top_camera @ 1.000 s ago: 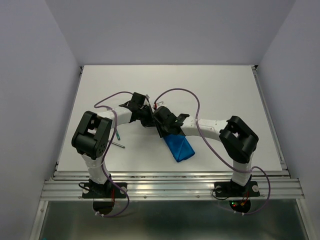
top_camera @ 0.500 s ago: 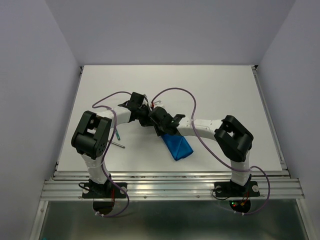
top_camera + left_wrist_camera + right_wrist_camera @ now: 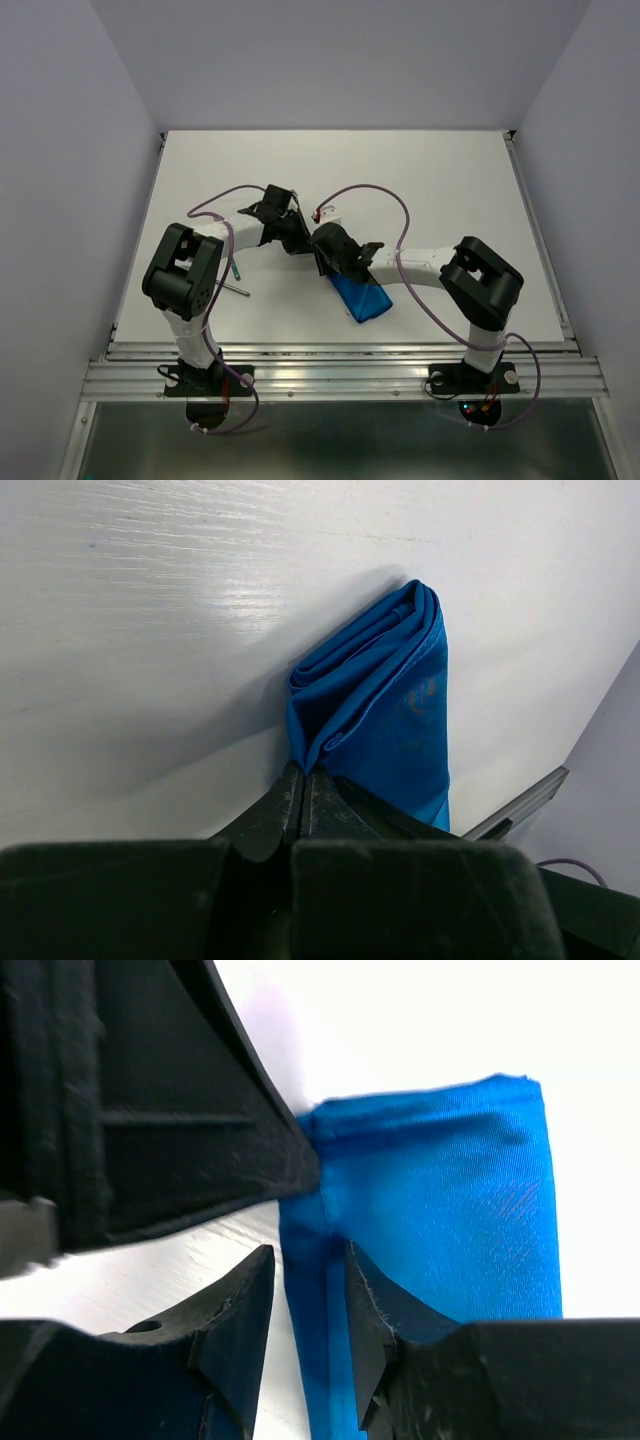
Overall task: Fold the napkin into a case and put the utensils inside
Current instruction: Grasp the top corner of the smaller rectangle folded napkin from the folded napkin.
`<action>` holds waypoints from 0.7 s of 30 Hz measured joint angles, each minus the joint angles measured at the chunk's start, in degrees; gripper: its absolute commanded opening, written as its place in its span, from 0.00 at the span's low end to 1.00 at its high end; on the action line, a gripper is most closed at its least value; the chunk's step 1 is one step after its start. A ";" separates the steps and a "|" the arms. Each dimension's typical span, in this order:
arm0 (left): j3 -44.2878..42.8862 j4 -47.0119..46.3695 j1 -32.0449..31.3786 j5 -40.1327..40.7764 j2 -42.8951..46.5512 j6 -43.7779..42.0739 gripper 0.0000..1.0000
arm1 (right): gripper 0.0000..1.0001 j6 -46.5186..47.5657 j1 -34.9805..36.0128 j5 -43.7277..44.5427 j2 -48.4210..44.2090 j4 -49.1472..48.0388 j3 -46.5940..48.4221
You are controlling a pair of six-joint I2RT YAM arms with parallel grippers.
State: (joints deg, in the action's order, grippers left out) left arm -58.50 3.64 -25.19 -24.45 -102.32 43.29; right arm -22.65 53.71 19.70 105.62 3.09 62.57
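- The blue napkin lies folded into a narrow layered packet on the white desk, near the front edge and a touch right of centre, running at a slant with its far end pointing up-left.
- At that far end, both arms meet nose to nose!
- The left pincer is clenched tight, its tips pressed right against the packet's far end. Whether any cloth is caught between them, I can't tell.
- The right pincer is parted, straddling a raised fold along the packet's edge. A sliver of desk shows between one finger and the cloth.
- Left arm: elbow hunched high over the near-left of the desk, forearm reaching right and away toward the middle.
- Right arm mirrors it: elbow up at the near right, forearm stretched left and low over the napkin.
- The utensils lie well apart to the left, partly hidden under the left arm.
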 measured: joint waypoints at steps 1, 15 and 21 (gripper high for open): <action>0.00 0.00 0.00 -0.17 0.07 0.33 0.00 | 0.40 0.02 0.00 0.15 -0.20 -0.68 -0.07; 0.85 -0.15 0.04 -2.16 0.09 3.43 0.00 | 0.42 0.83 0.00 1.36 -0.39 -3.72 -0.07; 0.87 -0.35 0.04 -2.40 0.09 3.76 0.00 | 0.40 0.85 0.00 1.53 -0.37 -3.63 -0.04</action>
State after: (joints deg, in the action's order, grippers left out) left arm -57.63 3.29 -25.15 -26.85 -102.24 47.05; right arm -21.80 53.71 21.23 105.25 -0.54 62.52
